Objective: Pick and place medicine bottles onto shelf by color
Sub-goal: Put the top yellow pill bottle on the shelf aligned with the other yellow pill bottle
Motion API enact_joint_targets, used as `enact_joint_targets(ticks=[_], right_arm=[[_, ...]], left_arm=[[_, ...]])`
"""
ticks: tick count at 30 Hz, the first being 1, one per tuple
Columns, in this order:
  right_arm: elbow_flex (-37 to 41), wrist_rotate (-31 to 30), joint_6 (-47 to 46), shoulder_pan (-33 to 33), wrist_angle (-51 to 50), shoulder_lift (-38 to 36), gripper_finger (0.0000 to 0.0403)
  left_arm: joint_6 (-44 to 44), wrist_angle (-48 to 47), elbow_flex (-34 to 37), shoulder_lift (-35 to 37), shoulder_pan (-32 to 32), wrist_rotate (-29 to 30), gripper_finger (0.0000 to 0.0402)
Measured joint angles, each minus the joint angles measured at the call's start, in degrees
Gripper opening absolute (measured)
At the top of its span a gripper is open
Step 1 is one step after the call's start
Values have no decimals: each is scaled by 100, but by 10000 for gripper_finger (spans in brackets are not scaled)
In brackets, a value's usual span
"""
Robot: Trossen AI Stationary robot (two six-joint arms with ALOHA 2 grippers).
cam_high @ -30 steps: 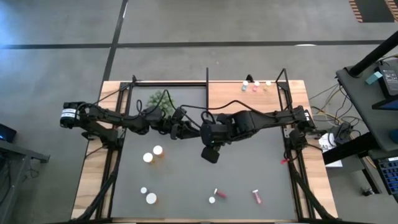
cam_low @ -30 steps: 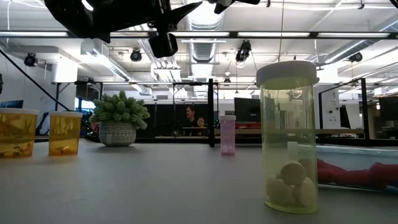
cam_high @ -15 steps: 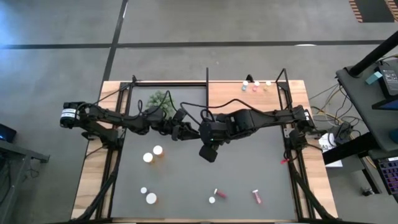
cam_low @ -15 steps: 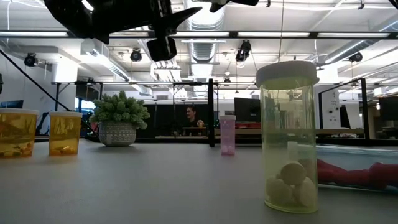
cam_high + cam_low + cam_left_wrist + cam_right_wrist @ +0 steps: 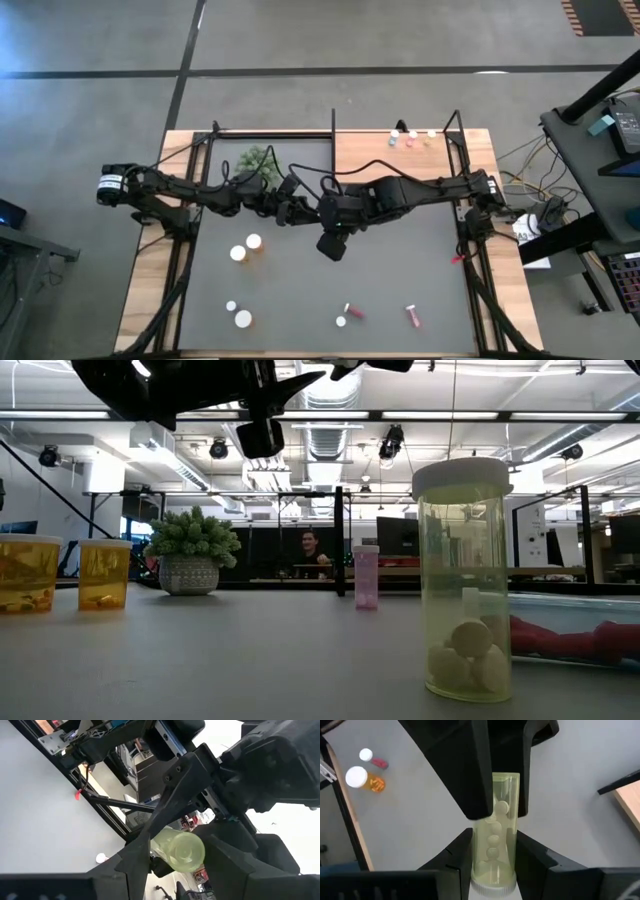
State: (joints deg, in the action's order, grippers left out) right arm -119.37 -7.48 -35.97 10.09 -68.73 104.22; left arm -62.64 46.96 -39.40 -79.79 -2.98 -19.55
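Observation:
A yellow-green bottle (image 5: pixel 495 820) with a white cap (image 5: pixel 492 885) hangs level in the air above the middle of the table, between both grippers. My left gripper (image 5: pixel 302 210) is part open around its bottom end, and my right gripper (image 5: pixel 318 211) is shut on its cap end. Two orange bottles (image 5: pixel 247 247), two white-capped bottles (image 5: pixel 238 313), a red vial (image 5: pixel 347 313) and a pink vial (image 5: pixel 411 316) are on the dark tabletop. Three small vials (image 5: pixel 411 136) stand on the light-brown shelf board (image 5: pixel 370 150) at the far right. My left gripper has the bottle's bottom end (image 5: pixel 182 851) between its two fingers. The fingers come level from the table's left and lie along the bottle, which is clear of the table. My right gripper pinches the bottle's sides just above the white cap (image 5: pixel 492 862) between its two fingers (image 5: pixel 462 852). The fingers point mostly down. The cap points back toward the wrist.
A green plant ball (image 5: pixel 258 160) stands at the back left of the dark tabletop. Black metal rods (image 5: pixel 333 125) edge the board. In the low view another yellow-green bottle (image 5: pixel 463 575) stands close by. A small red thing (image 5: pixel 457 258) lies at the right edge.
My right gripper has gone a little toward the table's left edge, closer onto the bottle and my left gripper.

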Motion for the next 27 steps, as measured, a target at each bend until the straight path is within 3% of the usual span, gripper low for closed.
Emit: enact_joint_targets(ticks=[12,21,27], right_arm=[[31,-2,42,-39,48,0,106],[31,2,-39,-39,37,-7,107],[31,44,47,-39,40,-7,107]], left_arm=[[7,3,0,-2,4,0,156],[87,-13,7,-7,2,5,92],[83,-7,37,-7,0,7,91]])
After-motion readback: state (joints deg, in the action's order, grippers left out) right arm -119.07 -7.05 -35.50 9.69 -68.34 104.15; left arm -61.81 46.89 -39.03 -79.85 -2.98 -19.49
